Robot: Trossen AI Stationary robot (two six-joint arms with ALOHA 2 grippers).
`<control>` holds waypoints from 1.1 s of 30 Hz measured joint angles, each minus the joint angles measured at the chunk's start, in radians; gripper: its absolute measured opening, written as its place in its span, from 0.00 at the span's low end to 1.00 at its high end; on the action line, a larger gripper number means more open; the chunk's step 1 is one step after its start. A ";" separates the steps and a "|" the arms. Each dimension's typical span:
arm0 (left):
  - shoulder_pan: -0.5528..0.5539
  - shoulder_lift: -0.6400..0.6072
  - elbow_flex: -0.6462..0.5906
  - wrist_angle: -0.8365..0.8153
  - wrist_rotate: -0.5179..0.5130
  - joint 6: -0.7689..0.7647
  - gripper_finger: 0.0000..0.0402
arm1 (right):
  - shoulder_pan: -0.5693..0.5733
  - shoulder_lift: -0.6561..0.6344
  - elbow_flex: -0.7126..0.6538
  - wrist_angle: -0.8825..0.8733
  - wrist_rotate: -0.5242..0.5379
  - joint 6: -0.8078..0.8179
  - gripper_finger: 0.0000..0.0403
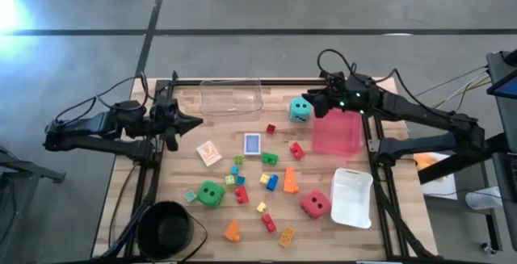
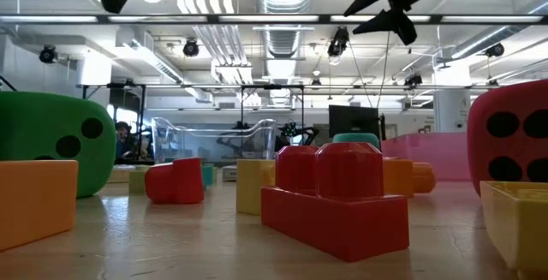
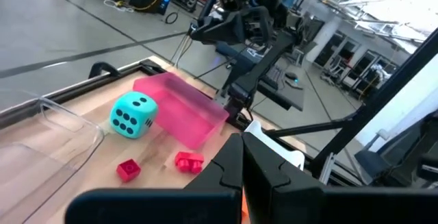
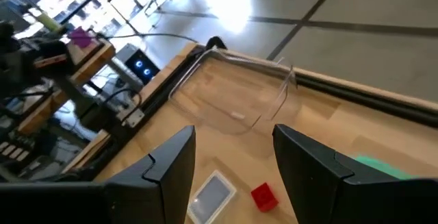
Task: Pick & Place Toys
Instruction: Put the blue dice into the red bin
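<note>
Overhead, the right gripper (image 1: 311, 102) hangs above the table's far edge, just beside the teal die (image 1: 300, 109) and at the far corner of the pink tray (image 1: 336, 132). Its fingers (image 4: 171, 166) stand spread apart with nothing between them; the right wrist view shows the clear tray (image 4: 233, 94), a small red brick (image 4: 263, 196) and the blue card box (image 4: 213, 193) past them.

The left gripper (image 1: 192, 122) waits at the table's left edge, well apart from the pink tray, with its fingers (image 3: 229, 166) pressed together and holding nothing. Its wrist view looks across at the teal die (image 3: 133, 114) sitting just beside the pink tray (image 3: 181, 107), with two red bricks (image 3: 189, 160) nearer.

Relative to the pink tray: the clear tray (image 1: 232, 96) sits to its left along the far edge, with the teal die between them. The white tray (image 1: 352, 197) lies just on its near side. The blue card box (image 1: 253, 144) lies to its left, mid-table, near an orange-and-white card (image 1: 209, 152). The red die (image 1: 315, 204) sits near-left of it, touching or almost touching the white tray. The green die (image 1: 211, 193) lies far to the near-left. The black bowl (image 1: 167, 228) sits at the opposite near-left corner. Small bricks scatter loose across the middle, among them a red brick (image 1: 297, 150) just left of the pink tray, a blue brick (image 1: 272, 183), an orange brick (image 1: 290, 180) and a yellow brick (image 1: 287, 236). All toys rest on the table (image 1: 388, 240), none in any tray.
</note>
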 joint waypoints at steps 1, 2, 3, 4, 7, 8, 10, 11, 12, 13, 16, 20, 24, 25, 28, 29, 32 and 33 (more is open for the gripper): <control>0.000 0.000 0.000 0.000 0.000 0.000 0.01 | 0.000 0.018 0.019 -0.005 0.000 -0.004 0.48; 0.000 0.001 0.000 0.000 0.000 0.000 0.01 | -0.001 0.037 0.040 -0.018 0.001 -0.011 0.48; 0.000 0.001 0.000 0.004 0.000 0.000 0.01 | 0.000 0.058 0.062 -0.035 0.003 -0.016 0.48; 0.000 0.001 0.000 0.006 0.000 0.000 0.01 | -0.001 0.079 0.086 -0.057 0.003 -0.018 0.48; -0.001 0.001 0.001 0.008 0.000 -0.007 0.01 | -0.011 0.144 0.163 -0.157 0.002 -0.024 0.48; -0.001 0.001 0.001 0.008 0.000 -0.008 0.01 | -0.013 0.165 0.190 -0.196 0.003 -0.041 0.48; 0.000 0.001 0.001 0.007 0.000 -0.008 0.01 | -0.016 0.209 0.245 -0.279 0.004 -0.086 0.48; 0.000 0.001 0.001 0.008 0.000 -0.007 0.01 | -0.016 0.231 0.270 -0.319 0.004 -0.105 0.48; 0.000 0.001 0.001 0.007 0.000 -0.007 0.01 | -0.016 0.253 0.296 -0.356 0.004 -0.120 0.48; 0.000 0.001 0.001 0.007 0.000 -0.006 0.01 | -0.016 0.274 0.320 -0.393 0.004 -0.127 0.48; 0.000 0.001 0.001 0.007 0.000 -0.004 0.01 | -0.019 0.329 0.389 -0.479 0.007 -0.128 0.48; 0.000 0.001 0.001 0.007 0.000 -0.005 0.01 | -0.026 0.390 0.461 -0.556 0.030 -0.145 0.48; 0.000 0.001 0.001 0.007 0.000 -0.007 0.01 | -0.028 0.427 0.486 -0.574 0.029 -0.148 0.48; 0.000 0.001 0.000 0.007 0.000 -0.007 0.01 | -0.028 0.433 0.487 -0.574 0.030 -0.151 0.48; 0.000 0.001 0.000 0.007 0.000 -0.007 0.01 | -0.029 0.456 0.484 -0.574 0.033 -0.164 0.48; 0.000 0.001 0.000 0.007 0.000 -0.007 0.01 | -0.030 0.463 0.481 -0.574 0.033 -0.177 0.48; 0.000 0.001 0.000 0.007 0.000 -0.007 0.01 | -0.042 0.483 0.471 -0.575 0.020 -0.199 0.48; 0.000 0.001 0.000 0.007 0.000 -0.007 0.01 | -0.046 0.489 0.470 -0.575 0.018 -0.199 0.48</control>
